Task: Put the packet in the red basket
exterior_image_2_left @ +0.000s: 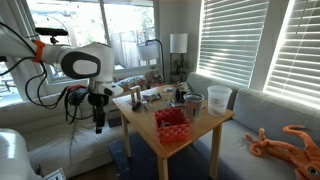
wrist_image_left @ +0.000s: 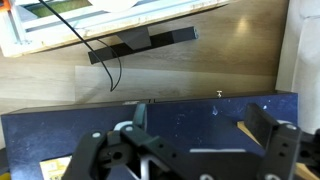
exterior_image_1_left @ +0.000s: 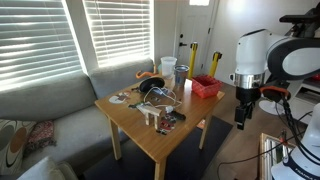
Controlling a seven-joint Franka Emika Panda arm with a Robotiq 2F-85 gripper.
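The red basket [exterior_image_1_left: 206, 87] stands on the wooden table near the corner closest to my arm; it also shows in an exterior view [exterior_image_2_left: 172, 122]. A small pale flat item, likely the packet [exterior_image_1_left: 160, 124], lies near the table's front edge beside dark packets; it is too small to be sure. My gripper [exterior_image_1_left: 241, 118] hangs off the table's side, a little above tabletop height, well away from the packet, and shows in both exterior views [exterior_image_2_left: 98, 125]. In the wrist view the gripper [wrist_image_left: 203, 125] is open and empty over a dark blue rug. The packet and basket are out of the wrist view.
A clear plastic jug [exterior_image_1_left: 168, 68] stands at the table's far side, with a white cable [exterior_image_1_left: 155, 90] and small clutter in the middle. A grey sofa [exterior_image_1_left: 50, 100] runs behind the table. An orange plush toy [exterior_image_2_left: 290, 140] lies on the sofa. Wood floor [wrist_image_left: 180, 75] lies beyond the rug.
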